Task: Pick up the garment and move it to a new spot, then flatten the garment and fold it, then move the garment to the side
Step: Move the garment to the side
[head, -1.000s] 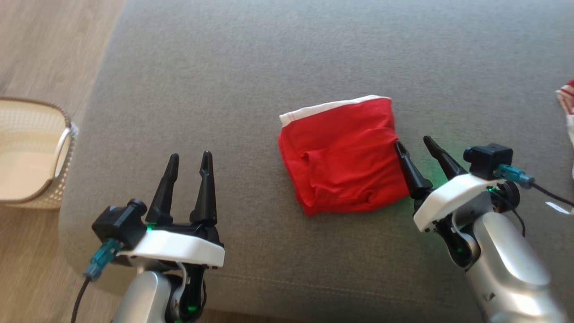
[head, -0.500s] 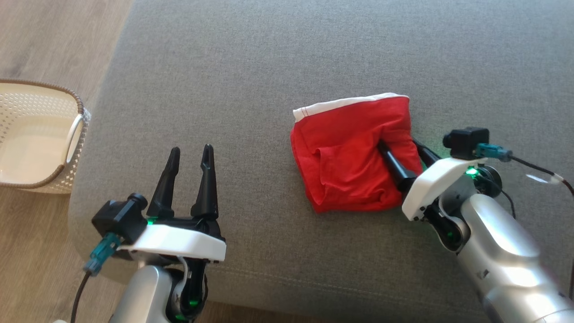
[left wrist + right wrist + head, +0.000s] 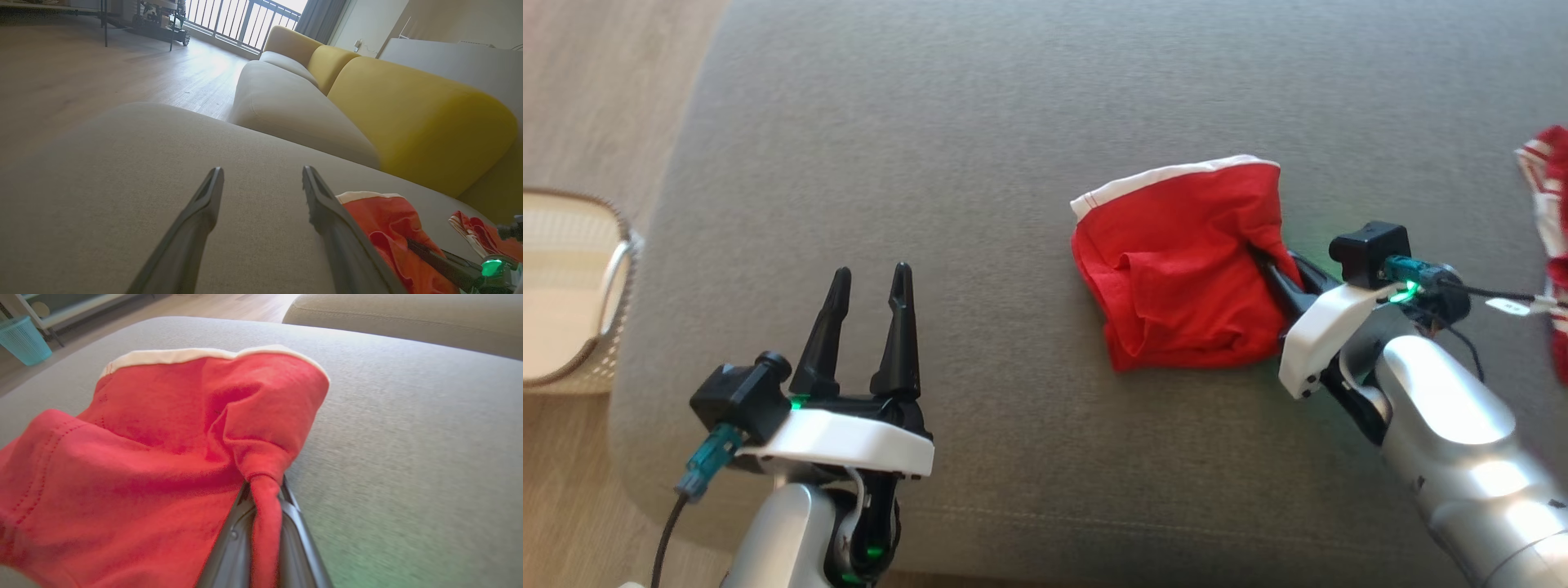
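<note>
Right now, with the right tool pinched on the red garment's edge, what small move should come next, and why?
Probably a short lift of the right tool, to test the hold. Its jaws are shut on a bunched fold at the right edge of the red garment, while the rest lies on the grey cushion. The left tool hovers open, apart from it.
</note>
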### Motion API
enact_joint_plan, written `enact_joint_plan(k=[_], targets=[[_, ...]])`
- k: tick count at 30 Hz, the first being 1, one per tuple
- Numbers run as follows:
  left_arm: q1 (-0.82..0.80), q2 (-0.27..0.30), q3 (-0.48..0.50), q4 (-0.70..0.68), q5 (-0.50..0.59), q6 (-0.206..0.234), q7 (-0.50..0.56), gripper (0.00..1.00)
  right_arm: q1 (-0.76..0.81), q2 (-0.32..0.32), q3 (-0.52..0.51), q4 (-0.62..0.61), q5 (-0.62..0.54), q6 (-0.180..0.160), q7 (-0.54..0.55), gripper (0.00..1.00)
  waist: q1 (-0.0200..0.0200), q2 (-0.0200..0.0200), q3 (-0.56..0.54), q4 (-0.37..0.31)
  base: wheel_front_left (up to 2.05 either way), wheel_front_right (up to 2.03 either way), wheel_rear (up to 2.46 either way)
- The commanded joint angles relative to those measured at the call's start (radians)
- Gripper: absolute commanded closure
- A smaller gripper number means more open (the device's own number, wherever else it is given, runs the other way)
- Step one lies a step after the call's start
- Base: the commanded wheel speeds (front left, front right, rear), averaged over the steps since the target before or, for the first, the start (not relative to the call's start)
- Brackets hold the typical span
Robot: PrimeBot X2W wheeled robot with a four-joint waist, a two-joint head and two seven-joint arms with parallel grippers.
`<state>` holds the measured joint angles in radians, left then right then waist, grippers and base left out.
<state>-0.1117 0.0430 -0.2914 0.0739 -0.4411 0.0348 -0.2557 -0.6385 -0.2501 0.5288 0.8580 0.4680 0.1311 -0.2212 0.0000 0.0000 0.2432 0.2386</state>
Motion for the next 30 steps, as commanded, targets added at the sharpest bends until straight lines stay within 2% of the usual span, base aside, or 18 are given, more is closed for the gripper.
enact_joint_plan(k=[1, 9, 14, 20, 25, 30], targets=[[-0.025, 0.007, 0.031, -0.033, 0.012, 0.000, -0.006, 0.00, -0.024, -0.014, 0.016, -0.017, -0.032, 0.000, -0.018, 1.00, 0.0000, 0.0000, -0.007, -0.031, 0.00, 0.00, 0.00], [-0.040, 0.007, 0.015, -0.050, 0.042, -0.018, -0.006, 0.00, -0.058, -0.078, 0.029, -0.056, -0.160, 0.000, -0.032, 1.00, 0.0000, 0.0000, -0.004, -0.167, 0.00, 0.00, 0.00], [-0.077, 0.007, -0.007, -0.060, 0.093, -0.044, -0.006, 0.00, -0.101, -0.149, 0.024, -0.110, -0.193, 0.000, -0.010, 1.00, 0.0000, 0.0000, 0.036, -0.271, 0.00, 0.00, 0.00], [-0.170, 0.007, -0.030, -0.055, 0.163, -0.088, -0.006, 0.00, -0.177, -0.244, 0.015, -0.190, -0.206, 0.000, 0.026, 1.00, 0.0000, 0.0000, 0.133, -0.391, 0.00, 0.00, 0.00], [-0.266, 0.007, -0.036, -0.054, 0.217, -0.118, -0.006, 0.00, -0.260, -0.333, 0.009, -0.228, -0.205, 0.000, 0.035, 1.00, 0.0000, 0.0000, 0.240, -0.461, 0.00, 0.00, 0.00], [-0.307, 0.007, -0.023, -0.043, 0.251, -0.133, -0.006, 0.00, -0.341, -0.358, -0.044, -0.207, -0.195, 0.000, 0.019, 1.00, 0.0000, 0.0000, 0.330, -0.529, 0.00, 0.00, 0.00]])
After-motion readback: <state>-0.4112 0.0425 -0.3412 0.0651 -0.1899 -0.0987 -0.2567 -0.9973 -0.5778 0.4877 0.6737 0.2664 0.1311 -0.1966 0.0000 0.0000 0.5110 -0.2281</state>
